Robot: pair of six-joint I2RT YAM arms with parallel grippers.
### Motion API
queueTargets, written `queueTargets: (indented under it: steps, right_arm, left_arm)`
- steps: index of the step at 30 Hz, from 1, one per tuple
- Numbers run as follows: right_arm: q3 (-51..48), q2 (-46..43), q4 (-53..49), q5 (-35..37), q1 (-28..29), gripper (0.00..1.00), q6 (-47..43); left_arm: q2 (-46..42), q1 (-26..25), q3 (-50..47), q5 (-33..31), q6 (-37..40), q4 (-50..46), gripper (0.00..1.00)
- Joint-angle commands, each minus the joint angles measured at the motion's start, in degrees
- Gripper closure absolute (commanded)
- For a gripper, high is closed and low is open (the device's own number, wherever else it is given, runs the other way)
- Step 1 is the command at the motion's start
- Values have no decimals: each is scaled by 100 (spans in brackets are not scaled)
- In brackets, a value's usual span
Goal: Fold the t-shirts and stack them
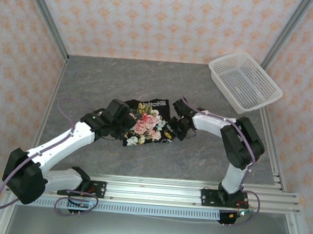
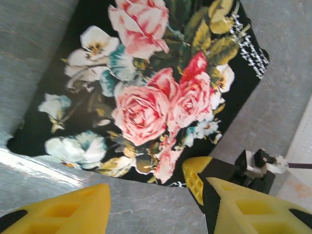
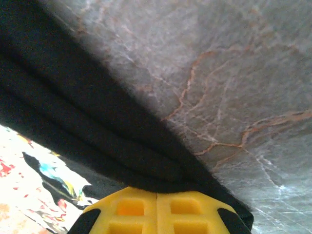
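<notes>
Since the grey stone-look table [image 1: 94, 79] gives a flat base, the black rose-print t-shirt [image 1: 145, 124] lies folded at its centre, print up. I judge it light and limp, so it should be gripped through all layers. My right gripper [image 3: 157, 197] is pinched together on its stacked black edge. My left gripper [image 2: 148, 195] hovers, fingers apart, at the opposite edge.

The black short-sleeved cloth t-shirt [image 1: 145, 126], folded into a compact, roughly square bundle with pink-red roses and small white lettering facing up, lies mid grey marbled desk [image 1: 121, 81], its right edge bunched in black folds.
</notes>
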Motion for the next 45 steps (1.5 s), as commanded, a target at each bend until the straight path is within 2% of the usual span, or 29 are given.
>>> queueTargets:
  steps: [1,4,7,9,11,15,19,21,23,25,27,30,33,38,40,42,45]
  right_arm:
    - [-258,-206,54,35,63,98,329]
    - [-252,-640,-40,111,46,96,400]
    - [-194,-1281,-466,428,-39,85,312]
    - [-233,-1806,-732,639,-148,74,198]
    - [-322,-2235,-813,659,-245,69,114]
    - [-559,-2887,-837,421,-384,62,-3]
    - [-774,-3324,-887,205,-412,60,30]
    - [-874,-3582,-871,153,-412,59,83]
    - [-915,-3767,-934,130,-429,59,108]
    - [-916,-3919,-1044,130,-451,58,110]
    - [-924,-4046,-1126,130,-481,58,128]
    - [-902,-4169,-1248,130,-521,58,138]
    - [-798,-4248,-1461,214,-535,58,66]
    - [-757,-4401,-1589,356,-583,59,55]
    - [-766,-4416,-1594,363,-605,59,65]
    - [-779,-4395,-1568,375,-623,59,66]
    - [-777,-4323,-1529,392,-648,59,84]
  left_arm:
    - [190,-240,12,20,-477,542,46]
    - [519,-640,145,-41,-914,634,44]
    - [703,-1197,105,-451,-1761,434,43]
    - [760,-1576,-153,-846,-2438,893,40]
    - [931,-1845,-255,-1214,-2906,1290,36]
    - [1402,-2083,-315,-1683,-3648,2025,34]
    - [1790,-2114,-300,-1982,-4054,2077,35]
    - [1960,-2113,-518,-2133,-4342,2485,37]
    - [2090,-2100,-544,-2254,-4519,2398,42]
    - [2231,-2048,-570,-2419,-4478,2504,52]
    - [2435,-1926,-627,-2395,-4381,2775,68]
    - [2656,-1593,-608,-2193,-3954,2815,86]
    - [2527,-1165,-816,-2220,-3694,2829,95]
    - [2157,199,-914,-1919,-2321,2683,99]
    - [2222,940,-809,-1509,-1366,2883,100]
    - [2403,1678,-438,-1039,-527,2552,100]
    - [2786,2507,-3,-612,208,2461,100]
